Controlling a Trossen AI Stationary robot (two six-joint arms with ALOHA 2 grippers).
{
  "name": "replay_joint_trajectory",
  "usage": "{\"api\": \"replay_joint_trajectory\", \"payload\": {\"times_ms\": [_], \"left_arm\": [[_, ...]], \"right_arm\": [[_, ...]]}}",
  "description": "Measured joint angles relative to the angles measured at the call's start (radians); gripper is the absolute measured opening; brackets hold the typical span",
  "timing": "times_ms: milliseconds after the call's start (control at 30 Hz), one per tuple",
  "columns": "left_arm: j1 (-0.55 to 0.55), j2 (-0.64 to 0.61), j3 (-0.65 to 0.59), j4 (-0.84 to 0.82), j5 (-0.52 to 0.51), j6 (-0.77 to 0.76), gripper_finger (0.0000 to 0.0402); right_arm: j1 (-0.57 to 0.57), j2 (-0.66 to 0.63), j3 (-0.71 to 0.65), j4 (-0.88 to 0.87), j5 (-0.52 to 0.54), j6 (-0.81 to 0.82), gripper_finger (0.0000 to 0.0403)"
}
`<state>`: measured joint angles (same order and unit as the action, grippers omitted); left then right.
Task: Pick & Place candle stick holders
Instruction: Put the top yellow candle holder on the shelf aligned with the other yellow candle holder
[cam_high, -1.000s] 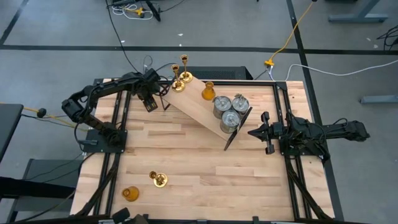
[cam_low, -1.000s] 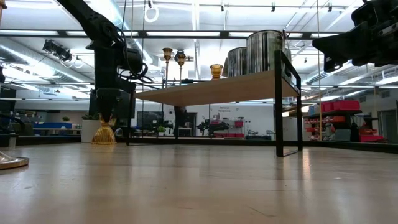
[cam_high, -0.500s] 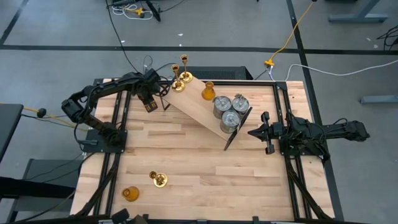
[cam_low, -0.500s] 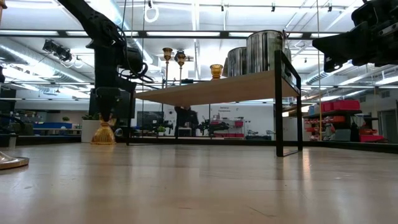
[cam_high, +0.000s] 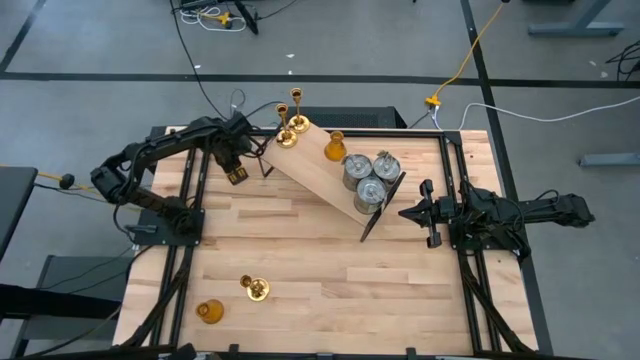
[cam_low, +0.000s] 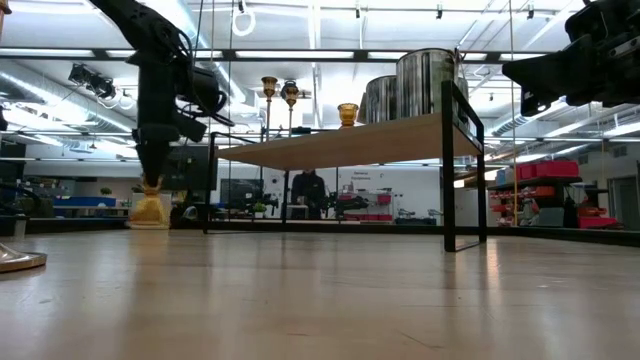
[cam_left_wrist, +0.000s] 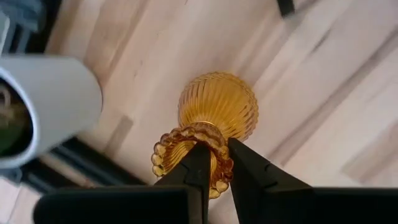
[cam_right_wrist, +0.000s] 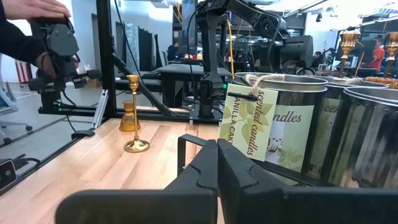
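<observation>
My left gripper (cam_high: 237, 172) points down at the table's far left, shut on a squat amber glass candle stick holder (cam_left_wrist: 216, 107), which also shows in the low view (cam_low: 150, 208). On the raised wooden shelf (cam_high: 310, 170) stand two brass sticks (cam_high: 290, 125), one amber holder (cam_high: 335, 148) and three silver cylinders (cam_high: 370, 180). Another brass stick (cam_high: 255, 289) and another amber holder (cam_high: 209, 311) stand on their bases near the table's front left. My right gripper (cam_high: 425, 213) waits shut at the right, pointing level at the shelf. My left gripper pinches the amber holder's scalloped top rim (cam_left_wrist: 180, 142) between its two fingers, at one side of the rim. The fingers come from above, pointing down. The holder hangs upright below them, its ribbed bulb toward the table and its foot just off the wood in the low view.
A white pot (cam_left_wrist: 43, 106) stands close beside the held holder. The shelf's black legs (cam_low: 447, 170) stand on the table's middle and far part. A person's hands (cam_right_wrist: 43, 31) show beyond the table's front edge. Bare wood (cam_high: 330, 270) lies between the shelf and the front edge.
My left gripper has risen a little and shifted slightly toward the table's left and near edges, carrying the amber holder with it. The holder stays upright and its foot has come just off the table.
</observation>
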<state>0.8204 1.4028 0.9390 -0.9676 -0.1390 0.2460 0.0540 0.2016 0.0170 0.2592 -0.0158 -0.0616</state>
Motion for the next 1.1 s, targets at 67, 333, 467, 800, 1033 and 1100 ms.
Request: {"api": "replay_joint_trajectory", "payload": {"times_ms": [67, 333, 467, 800, 1033, 1100], "left_arm": [[0.0, -0.014, 0.0, -0.043, -0.008, -0.002, 0.0047], [-0.019, -0.065, 0.002, -0.097, 0.008, -0.052, 0.0046], [-0.055, -0.1, 0.002, -0.152, 0.03, -0.071, 0.0046], [-0.197, -0.142, 0.081, -0.256, 0.04, -0.146, 0.0045], [-0.332, -0.142, 0.238, -0.349, 0.039, -0.189, 0.0045], [-0.371, -0.142, 0.293, -0.373, 0.036, -0.209, 0.0045]], "right_arm": [[0.0, 0.0, 0.0, 0.0, 0.0, 0.0, 0.0003], [0.0, 0.0, 0.0, 0.0, 0.0, 0.0, 0.0003], [0.0, 0.0, 0.0, 0.0, 0.0, 0.0, 0.0003], [0.0, 0.0, 0.0, 0.0, 0.0, 0.0, 0.0003], [0.0, 0.0, 0.0, 0.0, 0.0, 0.0, 0.0003], [0.0, 0.0, 0.0, 0.0, 0.0, 0.0, 0.0003]]}}
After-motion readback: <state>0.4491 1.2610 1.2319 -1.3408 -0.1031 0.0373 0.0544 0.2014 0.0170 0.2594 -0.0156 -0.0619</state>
